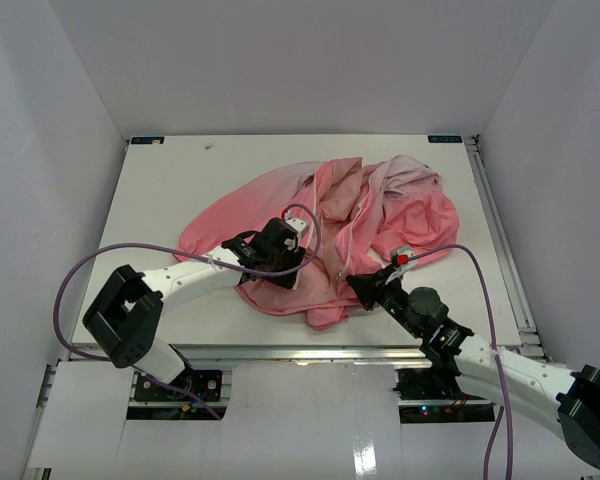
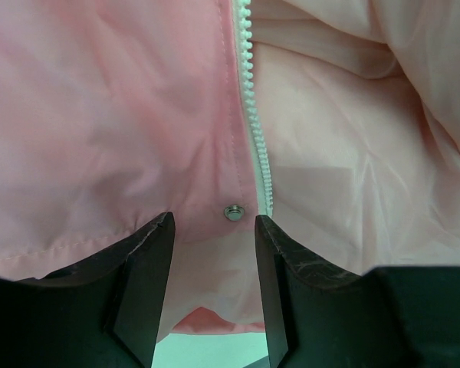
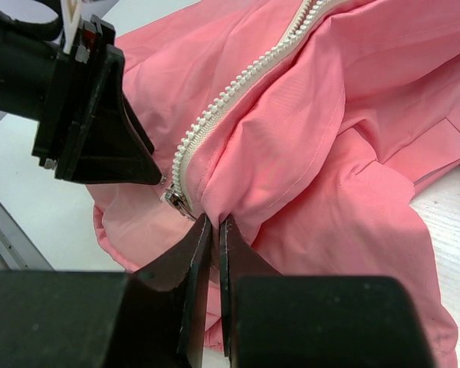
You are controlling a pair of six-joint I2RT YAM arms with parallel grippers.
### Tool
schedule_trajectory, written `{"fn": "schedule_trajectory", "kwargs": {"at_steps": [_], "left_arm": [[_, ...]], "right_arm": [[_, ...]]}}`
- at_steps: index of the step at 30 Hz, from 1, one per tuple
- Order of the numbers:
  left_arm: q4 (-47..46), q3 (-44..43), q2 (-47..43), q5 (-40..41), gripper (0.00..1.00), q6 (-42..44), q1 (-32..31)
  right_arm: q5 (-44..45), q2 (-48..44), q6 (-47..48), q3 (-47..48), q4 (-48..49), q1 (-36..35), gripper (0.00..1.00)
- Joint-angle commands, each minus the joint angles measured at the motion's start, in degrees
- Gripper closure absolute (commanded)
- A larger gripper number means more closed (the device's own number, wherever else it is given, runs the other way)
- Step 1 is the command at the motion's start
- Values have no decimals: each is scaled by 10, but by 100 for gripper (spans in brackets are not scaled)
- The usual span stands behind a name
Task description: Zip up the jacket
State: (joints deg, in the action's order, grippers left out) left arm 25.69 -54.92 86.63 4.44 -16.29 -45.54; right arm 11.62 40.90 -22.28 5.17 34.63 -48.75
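You are viewing the jacket (image 1: 380, 205), which is lying crumpled on the white table (image 1: 180, 180) and spreading from the centre toward 2 o'clock. Your left gripper (image 1: 283, 262) is sitting at the jacket's 8 o'clock hem. Its fingers (image 2: 146, 268) are standing moderately apart and straddling the hem, with a snap stud (image 2: 233, 212) and the lower end of the white zipper teeth (image 2: 254, 138) showing between them. Your right gripper (image 3: 216, 230) is working at the 6 o'clock edge, fingers nearly together and pinching a fold of pink fabric just at 4 o'clock of the metal slider (image 3: 176, 201).
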Motion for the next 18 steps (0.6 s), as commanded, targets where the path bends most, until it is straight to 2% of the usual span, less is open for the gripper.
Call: {"fn": "schedule_trajectory", "kwargs": {"at_steps": [1,7,18], "left_arm": [[-5,-11,21,-34,43,6,1],[-41,5,33,-88,42,4,2],[-65,34,95,-68,42,-27,9]], "right_arm": [[4,-5,3,13,30,3,92],[4,-1,2,12,32,3,92],[3,-5,1,11,32,3,92]]}}
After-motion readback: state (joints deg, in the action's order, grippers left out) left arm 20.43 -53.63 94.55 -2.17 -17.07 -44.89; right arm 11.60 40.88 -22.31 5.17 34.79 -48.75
